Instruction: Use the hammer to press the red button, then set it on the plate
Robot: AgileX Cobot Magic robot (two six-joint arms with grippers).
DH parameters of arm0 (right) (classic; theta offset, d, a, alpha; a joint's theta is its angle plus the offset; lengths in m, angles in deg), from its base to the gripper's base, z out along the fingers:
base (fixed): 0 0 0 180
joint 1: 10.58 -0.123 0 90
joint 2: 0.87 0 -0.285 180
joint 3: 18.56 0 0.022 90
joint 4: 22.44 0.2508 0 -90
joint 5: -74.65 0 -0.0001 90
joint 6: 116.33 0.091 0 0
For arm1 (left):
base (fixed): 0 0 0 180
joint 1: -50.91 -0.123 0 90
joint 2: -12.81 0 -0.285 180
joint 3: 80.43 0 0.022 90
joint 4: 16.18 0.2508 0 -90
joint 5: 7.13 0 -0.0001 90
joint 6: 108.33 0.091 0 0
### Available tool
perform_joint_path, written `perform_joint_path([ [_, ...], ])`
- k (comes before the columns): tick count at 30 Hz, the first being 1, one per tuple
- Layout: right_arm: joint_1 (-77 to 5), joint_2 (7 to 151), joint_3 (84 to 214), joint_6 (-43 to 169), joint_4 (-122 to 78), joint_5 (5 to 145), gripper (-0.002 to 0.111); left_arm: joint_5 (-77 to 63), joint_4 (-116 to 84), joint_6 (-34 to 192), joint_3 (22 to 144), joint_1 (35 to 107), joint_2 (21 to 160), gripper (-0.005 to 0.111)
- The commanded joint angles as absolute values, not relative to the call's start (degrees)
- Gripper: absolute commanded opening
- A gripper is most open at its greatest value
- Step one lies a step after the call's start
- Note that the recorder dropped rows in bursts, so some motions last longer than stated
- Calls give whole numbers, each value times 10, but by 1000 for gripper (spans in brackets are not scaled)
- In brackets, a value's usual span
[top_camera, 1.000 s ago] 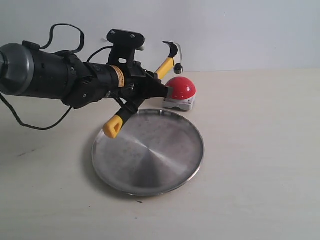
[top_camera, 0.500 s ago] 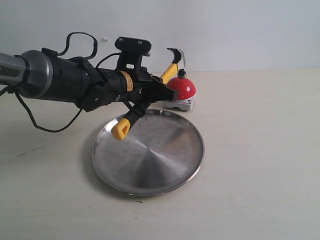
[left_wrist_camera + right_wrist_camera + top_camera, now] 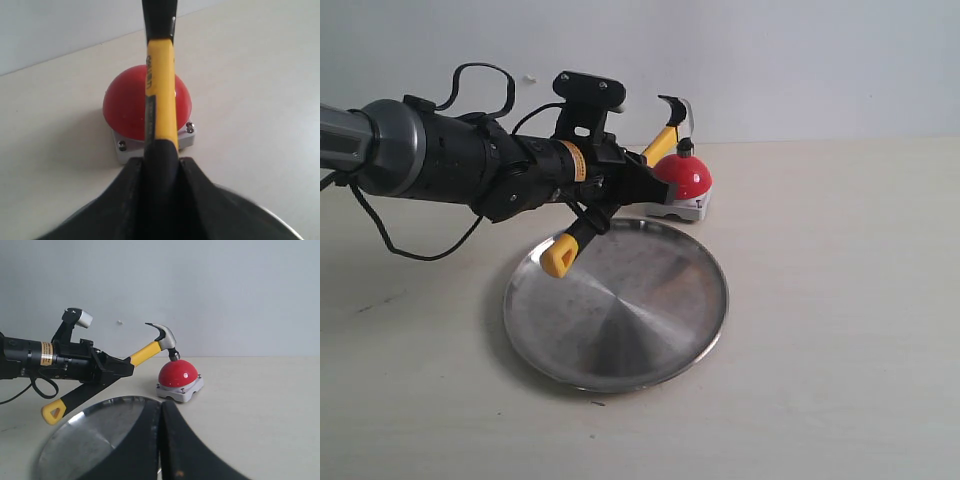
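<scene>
My left gripper point(image 3: 625, 182) is shut on the black handle of the hammer point(image 3: 658, 143), above the far rim of the plate point(image 3: 712, 305). The hammer slopes up to the right, and its dark head rests on top of the red button point(image 3: 688, 180); its yellow looped end hangs over the plate. In the left wrist view the yellow neck of the hammer point(image 3: 161, 95) runs out from the left gripper point(image 3: 161, 162) across the red button point(image 3: 125, 107). The right wrist view shows the hammer point(image 3: 149, 352), the red button point(image 3: 177, 375), the plate point(image 3: 95, 432) and my right gripper point(image 3: 161, 404), shut and empty.
The button's grey-white base point(image 3: 678, 208) stands just behind the plate on a pale table point(image 3: 840, 300). A plain wall point(image 3: 800, 60) closes off the back. The left arm and its cable point(image 3: 420, 165) stretch in from the left. The right arm is out of the exterior view.
The left arm has pushed right and forward, and the hammer head has come down from above the button onto its top. Over the last half second almost nothing moved.
</scene>
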State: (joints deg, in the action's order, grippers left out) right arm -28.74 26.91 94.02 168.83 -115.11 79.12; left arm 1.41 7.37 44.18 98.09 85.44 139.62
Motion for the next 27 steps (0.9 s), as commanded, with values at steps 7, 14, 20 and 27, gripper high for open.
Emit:
perform_joint_path([
  [7,-286,266,938,1689,-1153,793,0,56,69,473,997,853,1390,0],
  [14,-286,266,938,1689,-1153,793,0,58,66,472,999,854,1390,0],
  [20,-286,266,938,1689,-1153,793,0,57,66,472,999,854,1388,0],
  [27,-286,266,938,1689,-1153,802,0,46,66,473,999,854,1342,0],
])
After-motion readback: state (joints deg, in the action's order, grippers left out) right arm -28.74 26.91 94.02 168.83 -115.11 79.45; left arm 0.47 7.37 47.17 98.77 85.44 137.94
